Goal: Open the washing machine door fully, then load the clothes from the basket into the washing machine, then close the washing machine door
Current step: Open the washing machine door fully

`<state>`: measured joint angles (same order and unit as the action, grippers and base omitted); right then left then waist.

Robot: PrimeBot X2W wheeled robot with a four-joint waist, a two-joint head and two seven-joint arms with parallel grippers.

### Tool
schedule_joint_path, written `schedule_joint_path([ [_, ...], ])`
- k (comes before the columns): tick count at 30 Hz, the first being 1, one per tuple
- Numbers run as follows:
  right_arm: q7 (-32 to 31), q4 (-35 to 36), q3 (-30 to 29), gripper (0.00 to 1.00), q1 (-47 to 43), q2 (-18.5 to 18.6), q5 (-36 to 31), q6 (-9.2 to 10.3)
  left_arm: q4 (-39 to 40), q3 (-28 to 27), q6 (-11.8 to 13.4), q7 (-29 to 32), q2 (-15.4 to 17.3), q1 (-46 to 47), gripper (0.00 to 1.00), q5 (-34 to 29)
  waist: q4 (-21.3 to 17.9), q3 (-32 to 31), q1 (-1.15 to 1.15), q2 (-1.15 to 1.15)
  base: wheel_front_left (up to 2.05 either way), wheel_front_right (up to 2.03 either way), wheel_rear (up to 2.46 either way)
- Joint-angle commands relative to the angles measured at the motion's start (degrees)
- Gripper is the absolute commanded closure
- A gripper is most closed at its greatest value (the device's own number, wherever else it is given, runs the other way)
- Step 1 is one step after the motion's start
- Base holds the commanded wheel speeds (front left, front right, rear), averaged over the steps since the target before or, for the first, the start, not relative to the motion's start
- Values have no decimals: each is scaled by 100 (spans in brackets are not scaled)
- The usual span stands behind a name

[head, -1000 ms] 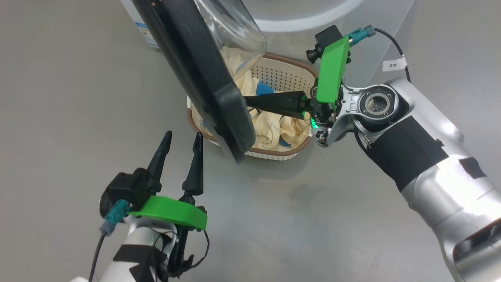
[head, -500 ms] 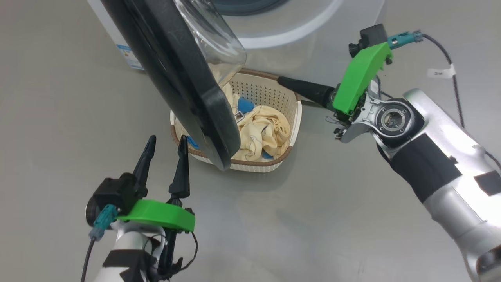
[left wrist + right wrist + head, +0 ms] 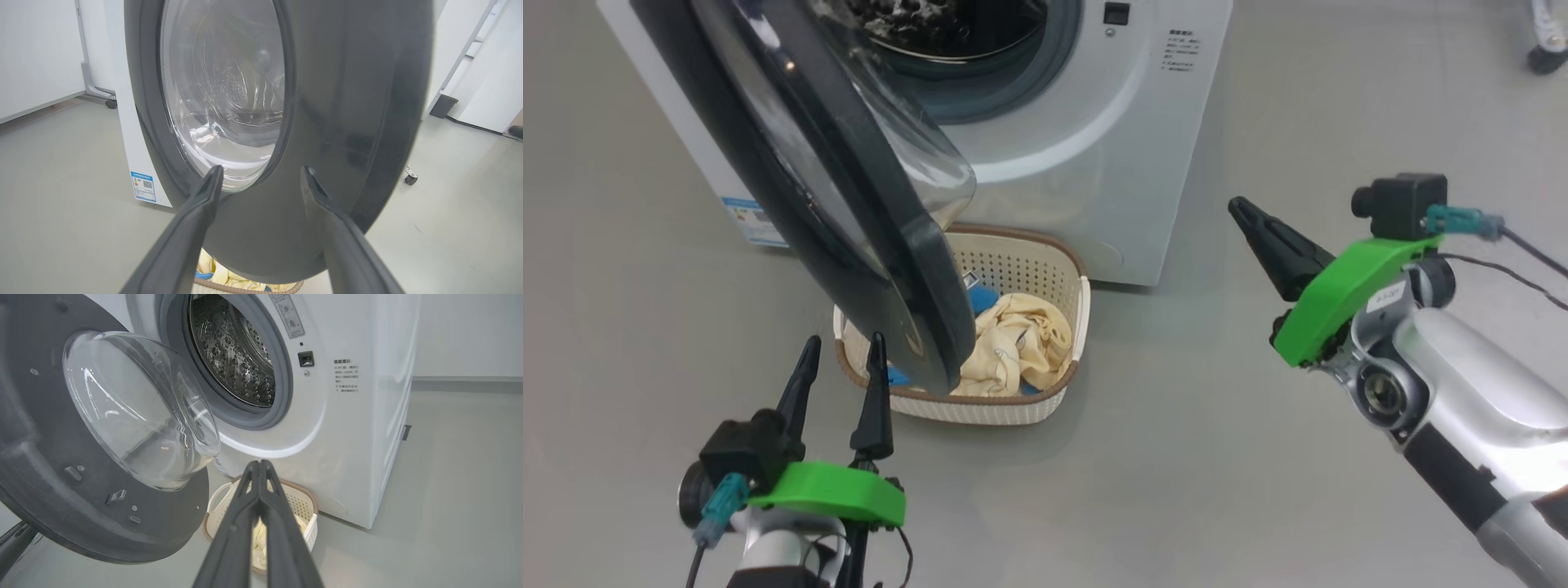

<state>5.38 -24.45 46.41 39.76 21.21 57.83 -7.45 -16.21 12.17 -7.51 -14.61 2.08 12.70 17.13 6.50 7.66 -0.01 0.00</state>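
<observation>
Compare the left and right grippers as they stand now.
The left gripper is open, fingers spread; the right gripper is shut, fingers pressed together. The left gripper sits close to the basket and faces the outer side of the washing machine door; the right gripper hangs well off to the right, facing that door's inner side. Both hold nothing, and both have dark fingers and green mounts.
</observation>
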Motion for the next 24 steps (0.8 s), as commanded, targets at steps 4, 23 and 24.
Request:
schedule_joint_path([
  [4,601,50,-308,100,-491,28,-633,-3,203,-373,2,-39,147,-74,0,-78,-358,-330,1,0,0,0,0],
  [23,957,703,-2770,100,-2829,-924,-3271,-3,253,-629,2,-39,141,-480,0,-131,-764,-719,1,0,0,0,0],
  [24,957,744,-2864,100,-2915,-983,-3364,-3,256,-637,2,-39,143,-494,0,-132,-779,-732,1,0,0,0,0],
])
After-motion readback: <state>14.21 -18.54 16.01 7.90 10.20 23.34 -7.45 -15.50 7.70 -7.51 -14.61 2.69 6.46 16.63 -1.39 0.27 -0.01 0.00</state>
